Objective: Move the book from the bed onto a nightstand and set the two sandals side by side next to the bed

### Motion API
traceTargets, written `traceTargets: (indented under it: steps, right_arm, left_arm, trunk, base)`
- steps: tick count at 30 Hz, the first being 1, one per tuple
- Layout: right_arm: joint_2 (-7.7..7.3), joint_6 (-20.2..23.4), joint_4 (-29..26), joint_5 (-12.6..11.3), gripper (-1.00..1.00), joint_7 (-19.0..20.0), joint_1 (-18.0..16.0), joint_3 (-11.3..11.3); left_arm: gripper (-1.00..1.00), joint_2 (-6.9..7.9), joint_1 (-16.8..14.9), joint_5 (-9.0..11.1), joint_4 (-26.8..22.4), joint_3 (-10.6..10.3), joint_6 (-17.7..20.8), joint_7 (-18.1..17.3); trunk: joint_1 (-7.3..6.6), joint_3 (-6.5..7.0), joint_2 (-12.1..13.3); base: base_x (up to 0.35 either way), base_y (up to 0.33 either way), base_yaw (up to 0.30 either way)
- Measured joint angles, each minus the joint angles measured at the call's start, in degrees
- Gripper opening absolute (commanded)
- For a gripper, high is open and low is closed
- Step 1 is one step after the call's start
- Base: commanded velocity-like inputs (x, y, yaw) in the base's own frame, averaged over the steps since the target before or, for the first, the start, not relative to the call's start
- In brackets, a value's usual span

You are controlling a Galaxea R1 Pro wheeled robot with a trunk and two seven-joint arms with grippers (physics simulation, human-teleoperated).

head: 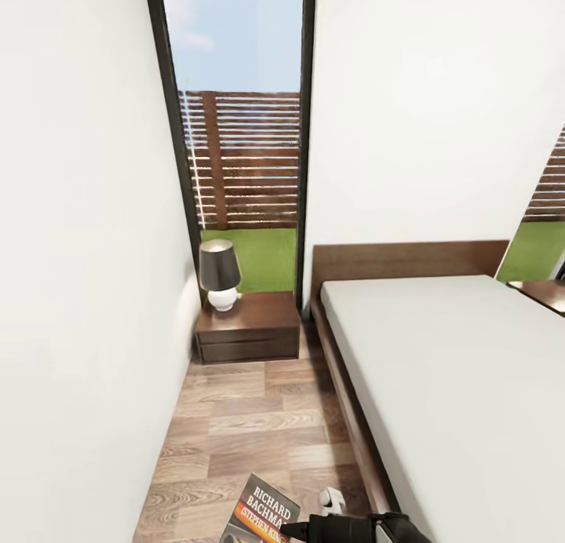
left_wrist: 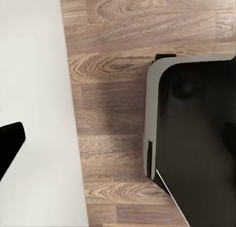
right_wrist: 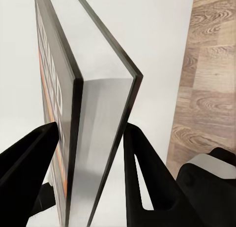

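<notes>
Now, near to far:
Right gripper (right_wrist: 93,153): my fingers are clenched on the book (right_wrist: 83,99), one on each cover, its page edge facing the wrist camera.
Book: in the head view it hangs low over the floor (head: 235,417), in the aisle between wall and bed (head: 447,370).
Left gripper: I see one dark finger (left_wrist: 10,143) at the edge of my left wrist view; clenched or released, I cannot tell.
Nightstand (head: 249,327): ahead at the aisle's end, just beside the headboard, with a lamp (head: 219,275) on its left half and bare top to the right.
Progress: book is off the bed and carried; setting it down remains.
Sandals: I judge both are not yet placed.
</notes>
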Motion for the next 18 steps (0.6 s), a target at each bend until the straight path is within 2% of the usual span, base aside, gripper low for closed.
traceTargets:
  steps: [9, 18]
  right_arm:
    - [0.0, 0.0, 0.0, 0.0, -1.0, 0.0, 0.0, 0.0]
    - [0.0, 0.0, 0.0, 0.1, -1.0, 0.0, 0.0, 0.0]
  left_arm:
    - [1.0, 0.0, 0.0, 0.0, 0.0, 0.0, 0.0, 0.0]
    - [1.0, 0.0, 0.0, 0.0, 0.0, 0.0, 0.0, 0.0]
  trunk:
    - [0.0, 0.0, 0.0]
    - [0.0, 0.0, 0.0]
  base:
    - [0.303, 0.005, 0.0]
    - [0.308, 0.058, 0.0]
